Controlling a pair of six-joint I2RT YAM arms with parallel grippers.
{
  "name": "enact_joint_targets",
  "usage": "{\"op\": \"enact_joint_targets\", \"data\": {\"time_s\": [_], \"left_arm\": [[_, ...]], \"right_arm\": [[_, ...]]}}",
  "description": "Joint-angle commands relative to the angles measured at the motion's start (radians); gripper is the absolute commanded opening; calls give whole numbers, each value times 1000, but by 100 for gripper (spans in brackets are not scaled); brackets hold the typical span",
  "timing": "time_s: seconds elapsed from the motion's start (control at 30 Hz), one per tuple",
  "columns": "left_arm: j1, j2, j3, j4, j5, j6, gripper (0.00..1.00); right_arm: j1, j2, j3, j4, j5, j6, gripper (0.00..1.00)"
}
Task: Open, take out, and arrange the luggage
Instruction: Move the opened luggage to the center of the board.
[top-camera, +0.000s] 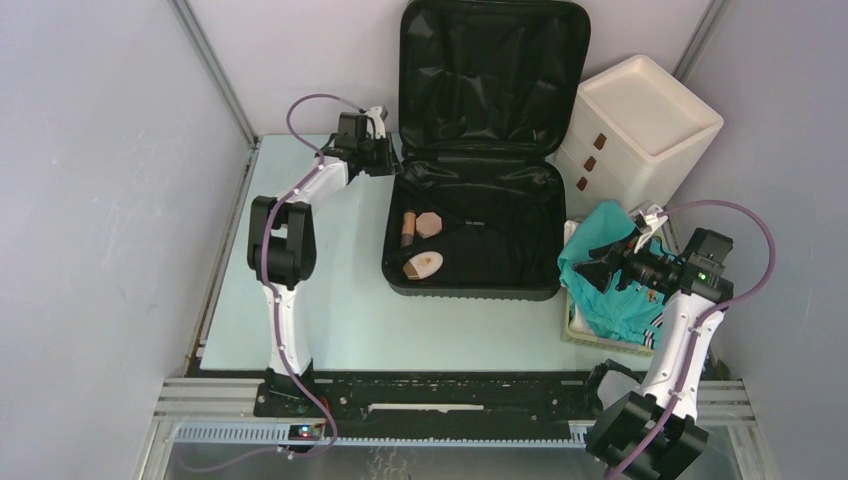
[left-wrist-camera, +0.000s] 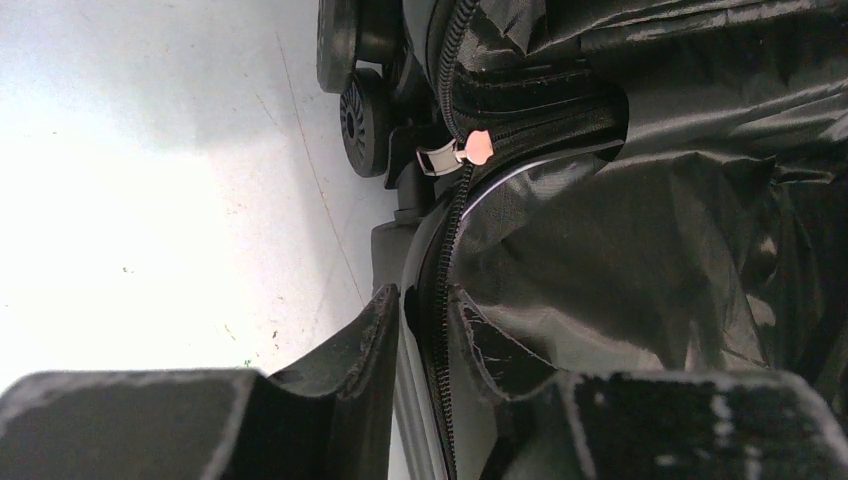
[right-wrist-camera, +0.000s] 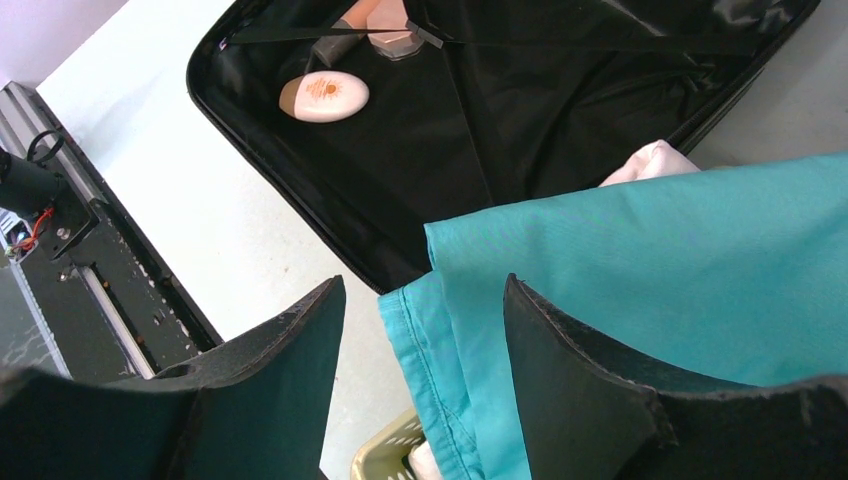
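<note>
The luggage (top-camera: 470, 290) — a black hard shell lined with crinkled fabric — is lying open mid-table, its lid leaning on the far wall. It looks stiff and bulky, so it is probably best gripped by its rim. The left gripper (top-camera: 392, 162) is straddling that rim at the far-left corner, though a pinch cannot be confirmed. The right gripper (top-camera: 598, 268) is hovering spread over a teal garment (top-camera: 622, 303).

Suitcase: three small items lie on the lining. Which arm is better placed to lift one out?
Probably left: left gripper sits at the left rim of the suitcase, the side where the items lie. The right gripper is over the basket, teal garment between its fingers.
</note>
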Motion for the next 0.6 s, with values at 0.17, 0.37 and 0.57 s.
{"op": "enact_joint_targets", "data": {"time_s": [0.17, 0.37, 0.57], "left_arm": [[-8, 24, 57, -26, -19, 33, 29], [-13, 2, 33, -46, -113, 53, 0], [1, -58, -27, -15, -206, 47, 0]], "right_arm": [[-5, -12, -1, 10, -30, -17, 68], [-6, -15, -1, 9, -27, -19, 68], [-6, -19, 1, 7, -29, -20, 68]]}}
